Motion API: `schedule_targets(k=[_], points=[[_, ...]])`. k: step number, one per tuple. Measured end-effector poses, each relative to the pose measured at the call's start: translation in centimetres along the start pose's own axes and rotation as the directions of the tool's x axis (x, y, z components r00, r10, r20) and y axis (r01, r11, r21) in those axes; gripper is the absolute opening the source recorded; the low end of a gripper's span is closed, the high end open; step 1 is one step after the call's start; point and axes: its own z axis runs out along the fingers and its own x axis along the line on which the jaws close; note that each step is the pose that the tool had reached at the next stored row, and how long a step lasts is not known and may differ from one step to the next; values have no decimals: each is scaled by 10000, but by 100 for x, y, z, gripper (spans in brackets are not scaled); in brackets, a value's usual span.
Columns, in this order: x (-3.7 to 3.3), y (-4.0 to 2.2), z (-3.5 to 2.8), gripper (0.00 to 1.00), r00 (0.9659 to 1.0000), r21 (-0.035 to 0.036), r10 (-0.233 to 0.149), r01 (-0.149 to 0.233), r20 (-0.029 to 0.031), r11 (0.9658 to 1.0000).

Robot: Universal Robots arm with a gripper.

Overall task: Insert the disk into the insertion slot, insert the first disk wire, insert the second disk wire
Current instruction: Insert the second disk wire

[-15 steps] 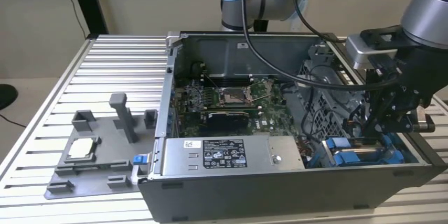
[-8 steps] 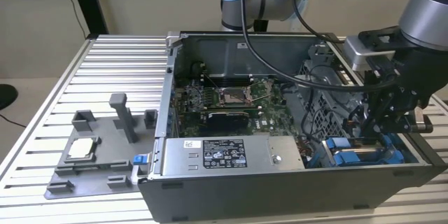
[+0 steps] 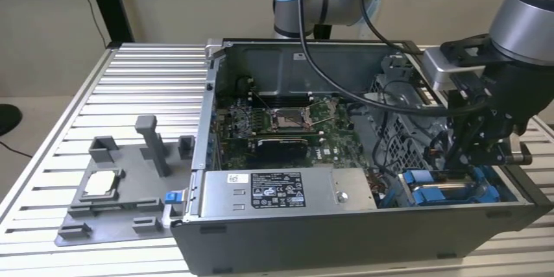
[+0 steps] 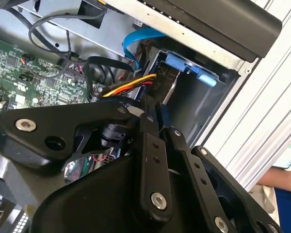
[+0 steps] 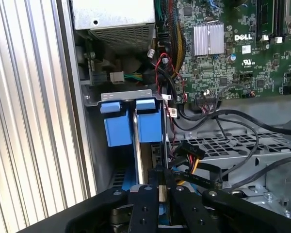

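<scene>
The disk (image 5: 118, 130) sits in its blue carrier inside the insertion slot (image 5: 126, 95), at the case's front corner on the exterior view's right (image 3: 433, 192). The carrier's blue tabs (image 4: 184, 63) face me. My gripper (image 3: 468, 160) reaches down into the case just beside the carrier. Its fingers (image 5: 146, 199) stand close together, and I cannot make out anything pinched between them. A black connector with yellow, red and orange wires (image 5: 189, 151) lies right at the tips of the gripper (image 5: 161, 177). In the second wrist view these wires (image 4: 131, 85) end just past the gripper (image 4: 157, 114). A flat blue cable (image 4: 136, 41) curves above.
The grey power supply box (image 3: 277, 189) lies along the case front, and the green motherboard (image 3: 277, 121) is behind it. A perforated metal cage (image 5: 228, 145) and loose black cables crowd the gripper. A grey fixture tray (image 3: 121, 225) sits on the slatted table. A person's arm (image 4: 280, 180) is nearby.
</scene>
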Motion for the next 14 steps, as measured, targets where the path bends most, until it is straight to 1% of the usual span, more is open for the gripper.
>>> schedule_targets(k=[7, 14], points=[[-12, 4, 30, 0, 9999, 21, -130, 130, 18, 9999], [-17, 7, 48, 0, 9996, 106, -281, 280, 37, 9995]])
